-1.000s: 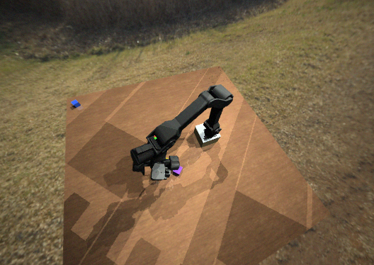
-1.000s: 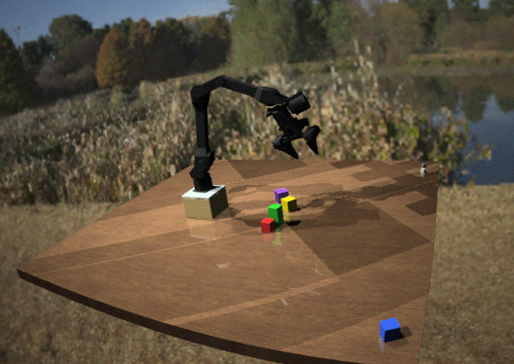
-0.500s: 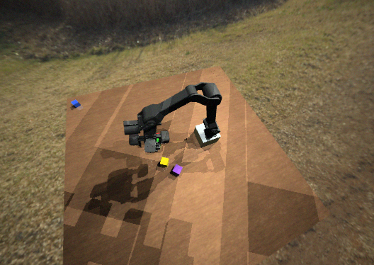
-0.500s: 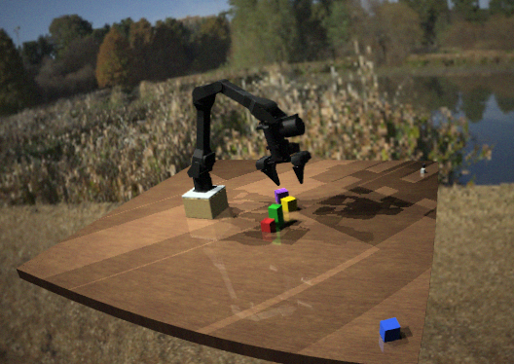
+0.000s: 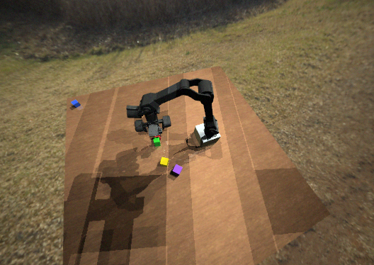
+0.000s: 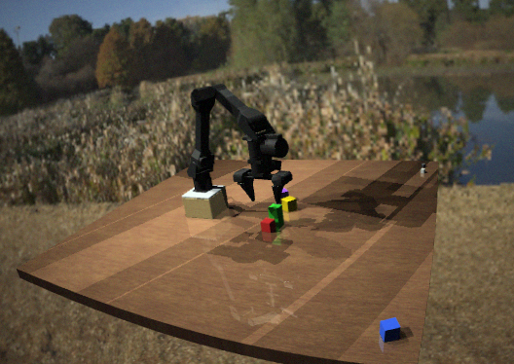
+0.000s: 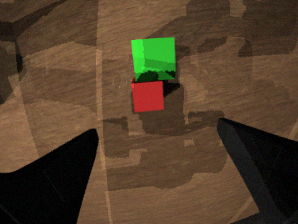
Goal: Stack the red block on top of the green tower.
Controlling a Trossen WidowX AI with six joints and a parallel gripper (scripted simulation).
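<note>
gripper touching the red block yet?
Apart. In the exterior view the open black parallel-jaw gripper hangs above the small red cube beside the green block tower, with table visible between fingertips and cube.

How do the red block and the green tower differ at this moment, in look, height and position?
The red block is a single red cube; the green tower is green and stands taller, about two cubes high. The red block sits on the table right beside the tower's base, not on top of it. In the wrist view the red block lies nearer the open gripper. Neither is held.
</note>
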